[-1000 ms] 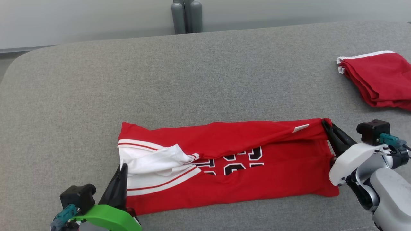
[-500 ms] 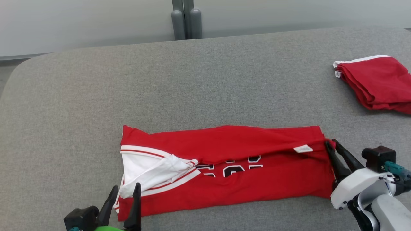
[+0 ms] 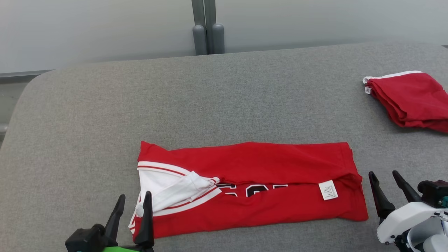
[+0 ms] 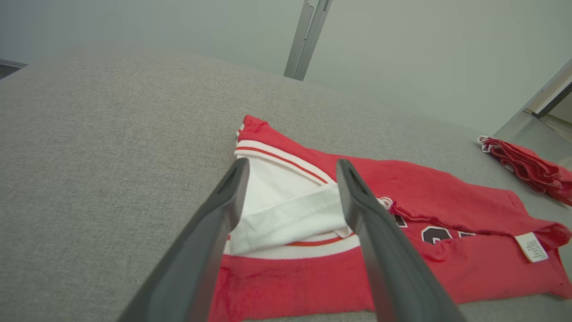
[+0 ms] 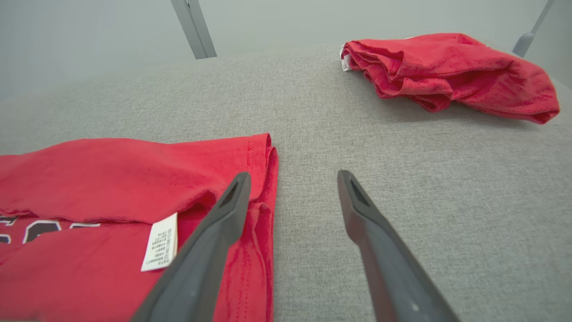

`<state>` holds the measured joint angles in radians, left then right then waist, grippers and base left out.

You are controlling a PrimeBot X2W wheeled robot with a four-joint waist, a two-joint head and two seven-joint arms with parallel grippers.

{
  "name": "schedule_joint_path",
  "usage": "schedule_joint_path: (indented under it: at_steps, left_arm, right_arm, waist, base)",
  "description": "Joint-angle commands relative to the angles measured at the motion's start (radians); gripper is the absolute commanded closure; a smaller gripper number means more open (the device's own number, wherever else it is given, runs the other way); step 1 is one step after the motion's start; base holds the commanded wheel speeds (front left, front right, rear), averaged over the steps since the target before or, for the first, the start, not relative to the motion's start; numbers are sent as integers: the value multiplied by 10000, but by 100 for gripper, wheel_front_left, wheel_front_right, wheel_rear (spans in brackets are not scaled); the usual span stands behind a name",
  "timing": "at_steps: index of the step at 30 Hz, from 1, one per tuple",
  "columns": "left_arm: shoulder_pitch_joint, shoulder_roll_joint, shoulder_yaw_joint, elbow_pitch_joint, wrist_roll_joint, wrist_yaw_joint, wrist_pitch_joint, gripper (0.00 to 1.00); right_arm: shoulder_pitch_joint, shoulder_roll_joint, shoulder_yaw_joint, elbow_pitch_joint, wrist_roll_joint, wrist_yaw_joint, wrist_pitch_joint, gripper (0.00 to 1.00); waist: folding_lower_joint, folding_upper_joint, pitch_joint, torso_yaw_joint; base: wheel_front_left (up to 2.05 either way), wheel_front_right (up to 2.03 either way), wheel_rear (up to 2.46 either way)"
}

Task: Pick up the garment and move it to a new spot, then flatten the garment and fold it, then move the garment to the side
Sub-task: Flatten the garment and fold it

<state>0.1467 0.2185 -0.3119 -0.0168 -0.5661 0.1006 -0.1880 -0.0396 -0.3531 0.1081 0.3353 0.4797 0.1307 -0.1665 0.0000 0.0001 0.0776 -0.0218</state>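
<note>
A red jersey point(image 3: 259, 182) with white trim and black numbers lies folded lengthwise in a long strip on the grey surface point(image 3: 210, 101). A white care tag point(image 3: 328, 190) shows near its right end. My left gripper point(image 3: 133, 200) stands open at the jersey's lower left corner, its fingers empty over the white collar part point(image 4: 286, 210). My right gripper point(image 3: 384, 176) is open just right of the jersey's right edge point(image 5: 263, 179), holding nothing. The tag point(image 5: 160, 241) lies beside its left finger.
A second red garment point(image 3: 409, 99), folded and bunched, lies at the far right, also in the right wrist view point(image 5: 447, 71). Grey posts point(image 3: 207, 33) stand behind the surface's far edge. The rounded left corner of the surface point(image 3: 31, 84) falls off toward the floor.
Both grippers let go of the jersey and drew back toward me. The upper flap has dropped flat over the lower half. The camera has shifted slightly.
</note>
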Motion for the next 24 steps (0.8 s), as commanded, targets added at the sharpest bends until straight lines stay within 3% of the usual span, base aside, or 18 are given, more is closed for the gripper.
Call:
schedule_joint_path:
  at_steps: [1, 11, 20, 21, 22, 24]
  left_arm:
    - [-253, 7, 98, -33, 63, 80, -98, 0]
    - [-606, 99, 447, 89, 75, 288, -322, 0]
    - [-505, 94, 647, 226, -47, 310, -457, 0]
    - [-507, 101, 667, 234, -48, 309, -481, 0]
    - [-506, 105, 680, 236, -38, 309, -493, 0]
    - [-506, 111, 711, 251, -44, 315, -511, 0]
  right_arm:
    - [-91, 174, -82, 20, 29, 1, 227, 0]
    - [-1207, 717, -112, 1437, -308, -1, 1752, 0]
    - [-1240, 904, 84, 2284, -662, 1, 2390, 0]
    - [-1286, 933, 166, 2320, -701, 1, 2440, 6]
    - [-1328, 964, 209, 2335, -720, 1, 2454, 52]
    - [-1416, 1031, 282, 2358, -716, 2, 2471, 78]
  waist:
    - [0, -1, -56, 84]
    - [0, -1, -73, 517]
    - [0, -1, -15, 709]
    - [0, -1, -2, 699]
    - [0, -1, 8, 686]
    - [0, -1, 33, 648]
  base:
    - [0, 0, 0]
    - [0, 0, 0]
    - [0, 0, 0]
    - [0, 0, 0]
    - [0, 0, 0]
    - [0, 0, 0]
